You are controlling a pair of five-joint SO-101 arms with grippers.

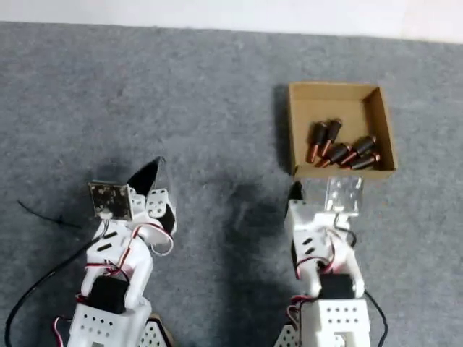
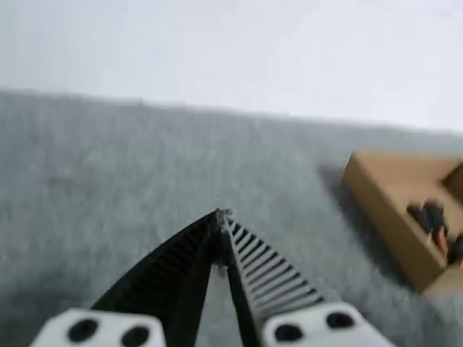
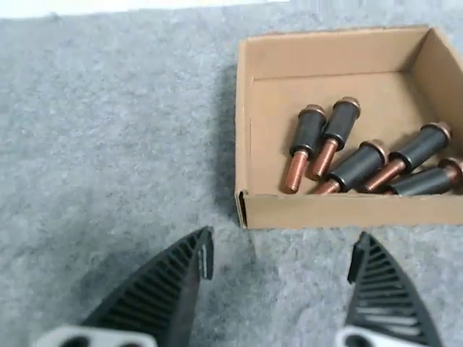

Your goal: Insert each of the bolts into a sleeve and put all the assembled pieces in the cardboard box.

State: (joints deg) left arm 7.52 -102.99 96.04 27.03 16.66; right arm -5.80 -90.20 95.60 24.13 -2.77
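Bolts [image 3: 295,172], five w/ copper shanks, sit in black round sleeves [image 3: 309,130] inside your square cardboard box [image 3: 325,210] on fuzzy grey mat [image 3: 108,144]. Right gripper [image 3: 282,254] just beside box, ribbed fingers apart; left gripper [image 2: 221,231] tips together.

Grey, fuzzy felt covers the worktop [image 1: 181,108]. Beyond the worktop's far edge runs a pale strip [image 1: 217,13], plain and unmarked. A thin black strand [image 1: 45,214] lies loose on the worktop, curving slightly, near its left edge in the high view.
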